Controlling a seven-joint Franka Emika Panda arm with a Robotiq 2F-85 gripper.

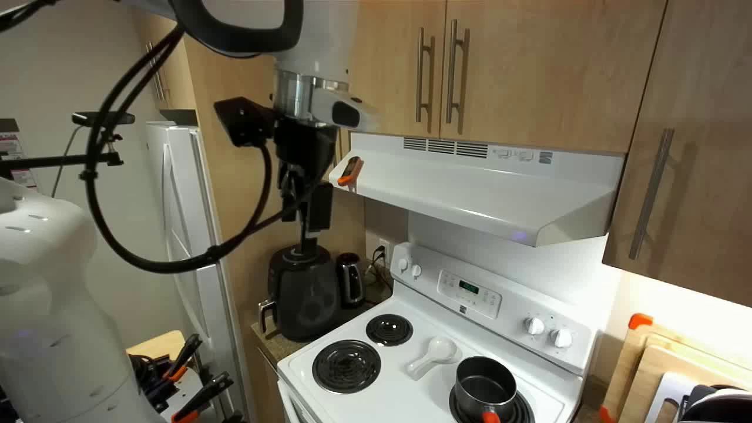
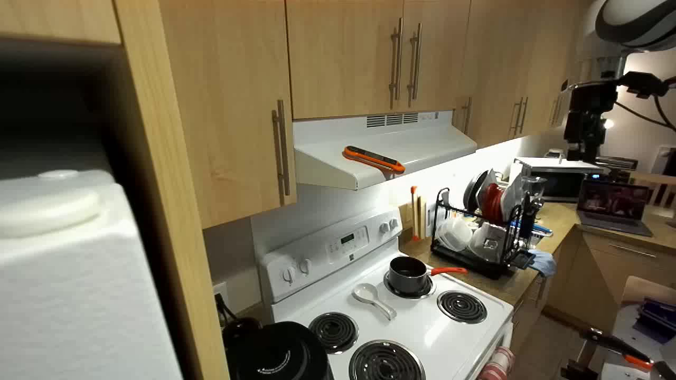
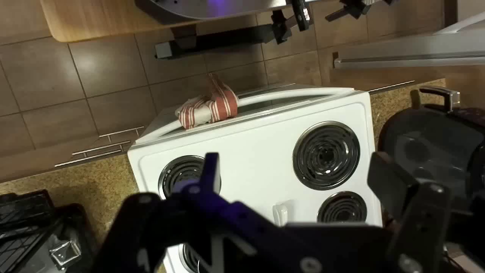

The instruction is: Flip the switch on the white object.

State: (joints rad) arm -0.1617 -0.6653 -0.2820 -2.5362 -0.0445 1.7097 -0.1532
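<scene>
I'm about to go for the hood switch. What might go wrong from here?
The range hood has two small white switches side by side, so the open gripper might hit the wrong one or both.
The orange handheld gadget at one end of the hood could be knocked off.
The gripper may also snag the cabinet handles jutting out above the hood.

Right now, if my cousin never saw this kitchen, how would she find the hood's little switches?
Start at the white stove and look up to the wide white range hood under the wooden cabinets. On its upper strip sit two small switches, pale rectangles, unlike the dark vents and dark square badge flanking them.
</scene>
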